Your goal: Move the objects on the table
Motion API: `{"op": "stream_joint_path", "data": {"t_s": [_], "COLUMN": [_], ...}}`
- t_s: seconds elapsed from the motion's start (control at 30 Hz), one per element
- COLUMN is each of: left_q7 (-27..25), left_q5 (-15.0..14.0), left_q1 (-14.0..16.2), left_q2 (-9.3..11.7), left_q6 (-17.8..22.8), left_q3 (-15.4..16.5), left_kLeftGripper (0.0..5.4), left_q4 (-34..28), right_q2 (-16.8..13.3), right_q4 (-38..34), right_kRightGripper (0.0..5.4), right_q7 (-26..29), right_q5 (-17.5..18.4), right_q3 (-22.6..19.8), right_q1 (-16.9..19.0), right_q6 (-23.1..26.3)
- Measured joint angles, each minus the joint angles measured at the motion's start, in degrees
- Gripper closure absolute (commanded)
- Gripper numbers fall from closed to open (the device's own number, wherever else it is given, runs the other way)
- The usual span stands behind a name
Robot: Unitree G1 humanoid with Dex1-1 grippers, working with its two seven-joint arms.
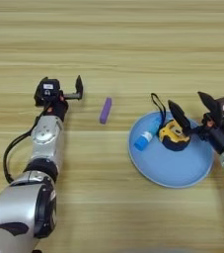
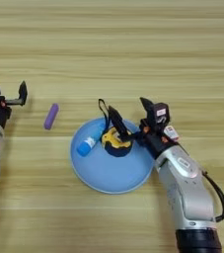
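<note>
The yellow-and-black tape measure (image 1: 174, 135) lies on the round blue plate (image 1: 175, 170), its black strap trailing up over the plate's far rim. My right gripper (image 1: 193, 110) hovers just above and behind it, open, one finger over the tape measure and the other raised to the right. The red-and-white box (image 2: 172, 132) is mostly hidden behind that wrist, beside the plate. The purple bar (image 1: 105, 109) rests on the table (image 1: 113, 44) left of the plate. My left gripper (image 1: 61, 85) sits open and empty further left, apart from the bar.
A blue-and-white tube (image 1: 143, 141) lies on the plate's left side, close to the tape measure. The right forearm (image 2: 185, 183) crosses the table's near right part, and the left arm (image 1: 44, 148) runs down the left side.
</note>
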Motion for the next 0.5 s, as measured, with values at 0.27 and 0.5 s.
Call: {"op": "stream_joint_path", "data": {"t_s": [0.27, 0.5], "left_q7": [0.0, 0.0], "left_q5": [0.0, 0.0], "left_q1": [0.0, 0.0], "left_q2": [0.0, 0.0], "left_q6": [0.0, -0.1], "left_q3": [0.0, 0.0], "left_kLeftGripper": [0.0, 0.0], "left_q4": [0.0, 0.0], "right_q2": [-1.3, -4.5], "right_q4": [4.6, 11.0], "right_kRightGripper": [0.03, 0.03], "right_q7": [-8.7, -14.7], "right_q5": [-9.3, -15.1], "right_q3": [-2.0, -4.3], "right_q1": [-1.8, -3.1], "right_q6": [-6.1, -7.1]}}
